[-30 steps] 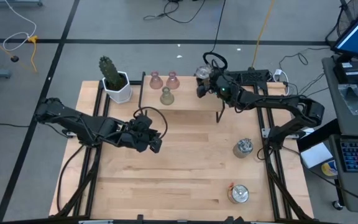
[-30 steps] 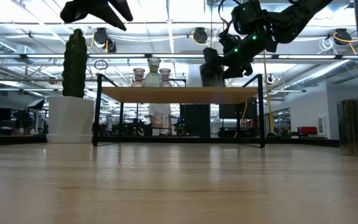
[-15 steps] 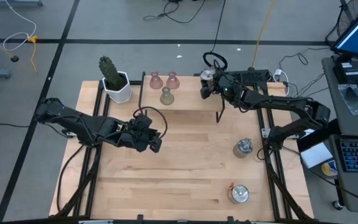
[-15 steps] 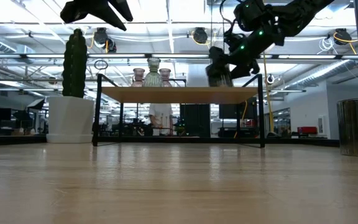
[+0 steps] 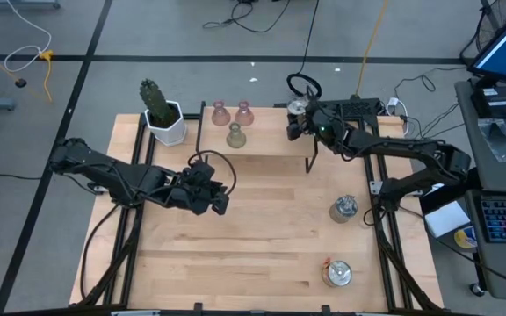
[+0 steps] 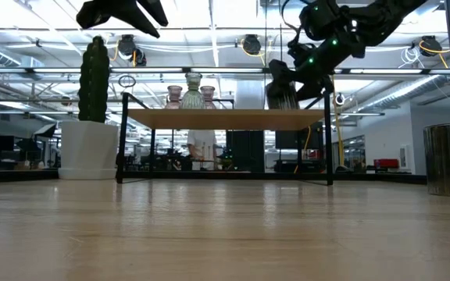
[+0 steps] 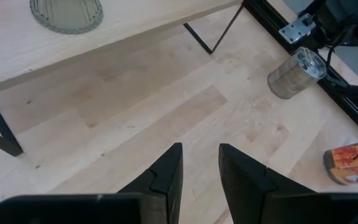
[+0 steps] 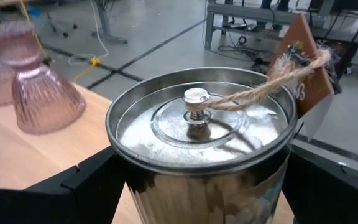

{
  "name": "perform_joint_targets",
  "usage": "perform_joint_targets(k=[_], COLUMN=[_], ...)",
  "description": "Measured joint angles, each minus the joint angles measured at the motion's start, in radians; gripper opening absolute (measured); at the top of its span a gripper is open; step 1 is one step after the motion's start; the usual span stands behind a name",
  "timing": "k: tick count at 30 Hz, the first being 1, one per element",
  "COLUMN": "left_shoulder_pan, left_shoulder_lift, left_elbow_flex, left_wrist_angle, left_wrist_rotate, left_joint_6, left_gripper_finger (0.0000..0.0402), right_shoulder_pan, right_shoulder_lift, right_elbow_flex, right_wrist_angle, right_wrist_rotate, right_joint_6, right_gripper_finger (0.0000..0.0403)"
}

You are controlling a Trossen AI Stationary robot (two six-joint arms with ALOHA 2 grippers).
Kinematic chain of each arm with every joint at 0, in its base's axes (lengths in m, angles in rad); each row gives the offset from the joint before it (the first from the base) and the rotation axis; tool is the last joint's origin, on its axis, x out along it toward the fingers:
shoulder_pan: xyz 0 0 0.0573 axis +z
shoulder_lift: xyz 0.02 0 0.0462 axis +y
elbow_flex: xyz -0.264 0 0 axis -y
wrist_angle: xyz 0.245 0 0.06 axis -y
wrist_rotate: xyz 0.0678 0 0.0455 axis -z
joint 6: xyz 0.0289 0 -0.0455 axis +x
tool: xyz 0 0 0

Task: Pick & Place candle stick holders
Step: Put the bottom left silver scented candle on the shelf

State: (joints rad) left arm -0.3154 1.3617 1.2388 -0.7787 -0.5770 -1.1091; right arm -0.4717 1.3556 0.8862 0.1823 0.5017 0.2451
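Right tool (image 8: pixel 197 186) grips shiny round silver holder (image 8: pixel 199 134); ribbed pink glass holders (image 8: pixel 42 93) beside, seemingly apart.

Three silver holders (image 5: pixel 343 208) (three glass (image 5: pixel 235 135))

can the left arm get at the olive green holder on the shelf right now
Probably yes. The left end effector is open and empty, hovering just in front of the shelf. The olive-green holder stands at the shelf's front, ahead of the two pink holders, with nothing between.

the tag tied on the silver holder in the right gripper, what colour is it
Reddish brown, tied on with tan twine; the tag on the silver holder shows best in the right wrist view.
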Motion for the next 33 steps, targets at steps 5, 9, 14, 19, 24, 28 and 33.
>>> perform_joint_targets(k=[5,9,14,19,24,28,33], left_shoulder_pan=[-0.001,-0.001,0.0,0.0,0.0,0.0,0.0], left_shoulder_lift=[0.0,0.0,0.0,0.0,0.0,0.0,0.0], left_elbow_flex=[0.0,0.0,0.0,0.0,0.0,0.0,0.0], left_wrist_angle=[0.0,0.0,-0.001,-0.002,-0.002,-0.002,-0.002], left_wrist_rotate=[0.0,0.0,0.001,0.001,0.001,0.001,0.001], left_joint_6=[0.0,0.0,0.003,0.006,0.006,0.005,0.005], left_gripper_finger=[0.0104,0.0104,0.0104,0.0104,0.0104,0.0104,0.0104], right_shoulder_pan=[0.0,0.0,0.0,0.0,0.0,0.0,0.0], right_shoulder_lift=[-0.004,-0.016,-0.024,-0.022,-0.022,-0.023,-0.023], right_elbow_flex=[-0.066,-0.087,-0.088,-0.09,-0.09,-0.09,-0.09], right_wrist_angle=[0.093,0.11,0.103,0.089,0.084,0.087,0.09], right_wrist_rotate=[0.001,-0.004,-0.006,-0.007,-0.008,-0.03,-0.061], right_joint_6=[0.042,0.053,0.012,-0.004,-0.004,-0.005,-0.01], right_gripper_finger=[0.0354,0.0363,0.0382,0.0385,0.0381,0.038,0.0384])
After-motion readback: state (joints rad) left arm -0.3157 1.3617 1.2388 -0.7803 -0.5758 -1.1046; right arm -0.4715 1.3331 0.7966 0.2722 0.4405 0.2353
